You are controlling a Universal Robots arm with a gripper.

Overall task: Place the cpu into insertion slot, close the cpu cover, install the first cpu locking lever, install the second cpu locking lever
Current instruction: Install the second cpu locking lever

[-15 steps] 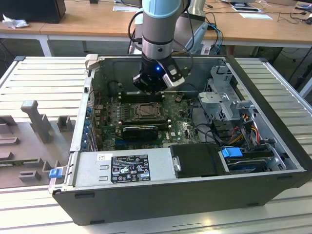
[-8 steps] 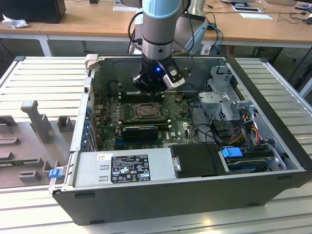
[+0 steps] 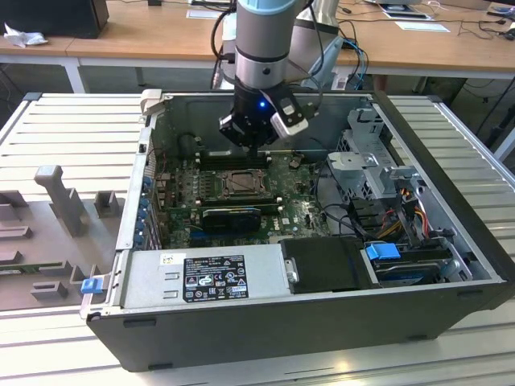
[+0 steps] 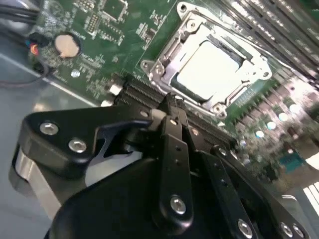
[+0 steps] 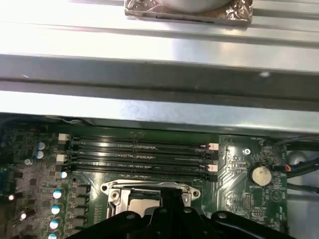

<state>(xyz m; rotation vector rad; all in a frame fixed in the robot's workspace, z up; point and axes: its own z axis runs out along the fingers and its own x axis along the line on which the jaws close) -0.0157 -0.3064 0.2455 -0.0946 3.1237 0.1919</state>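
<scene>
From the coin cell [image 4: 66, 45] leftward across the board [image 4: 99, 30], my gripper [image 4: 172, 102] hangs fingers pressed together, empty, just short of the slot [image 4: 209, 69], where the cpu [image 4: 207, 67] already sits under the lowered cover [image 4: 164, 64], seemingly poised to work the levers.

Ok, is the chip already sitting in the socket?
Yes, in the second wrist view the pale silver chip lies flat inside the socket, showing through the window of the metal frame.
</scene>
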